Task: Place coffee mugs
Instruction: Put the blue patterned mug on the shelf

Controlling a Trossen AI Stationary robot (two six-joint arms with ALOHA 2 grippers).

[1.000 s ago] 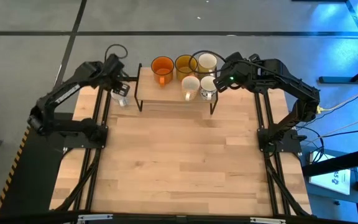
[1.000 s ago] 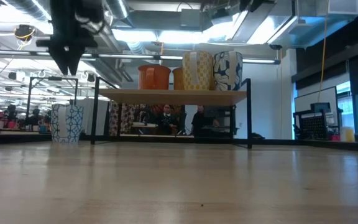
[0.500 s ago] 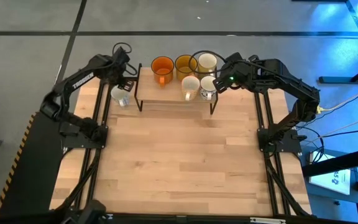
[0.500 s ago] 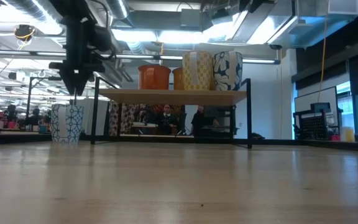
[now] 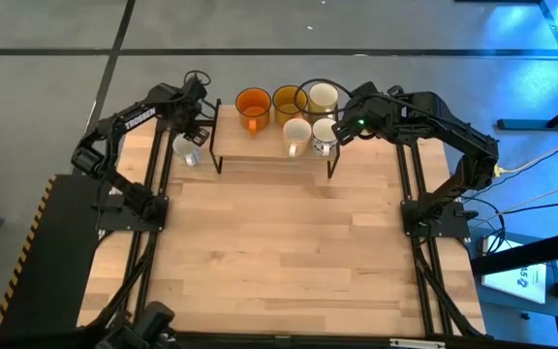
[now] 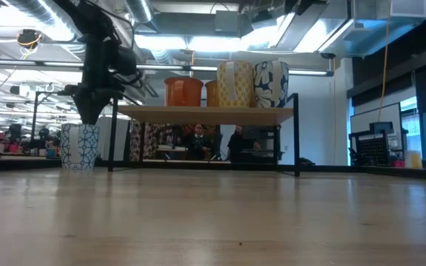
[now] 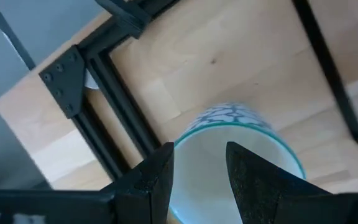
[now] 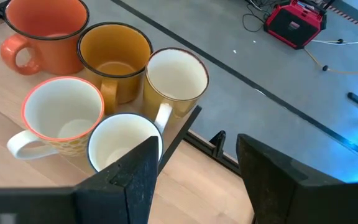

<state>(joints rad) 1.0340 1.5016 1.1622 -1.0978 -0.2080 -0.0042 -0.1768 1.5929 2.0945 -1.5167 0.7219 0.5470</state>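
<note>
The left gripper [image 7: 197,180] hangs directly above a white mug with a blue crackle pattern [image 7: 232,134], its two fingers parted with a clear gap and holding nothing. That mug stands on the wooden table [image 5: 279,252] just outside the left end of the small shelf rack [image 5: 274,145]. White lettering reading "TROSSEN" runs along the left arm [image 5: 139,118] in the high view.

The right gripper [image 8: 194,171] sits at the rack's right end, fingers spread apart and empty, just beside the mugs there.

On the rack's shelf stand five mugs: the orange mug [image 5: 252,103] nearest the left end, the amber mug [image 5: 289,101] next to it, the cream-yellow mug [image 5: 323,97] at the right, and in front of those a white mug with an orange rim [image 5: 296,135] and a white patterned mug [image 5: 325,137], touching one another.
</note>
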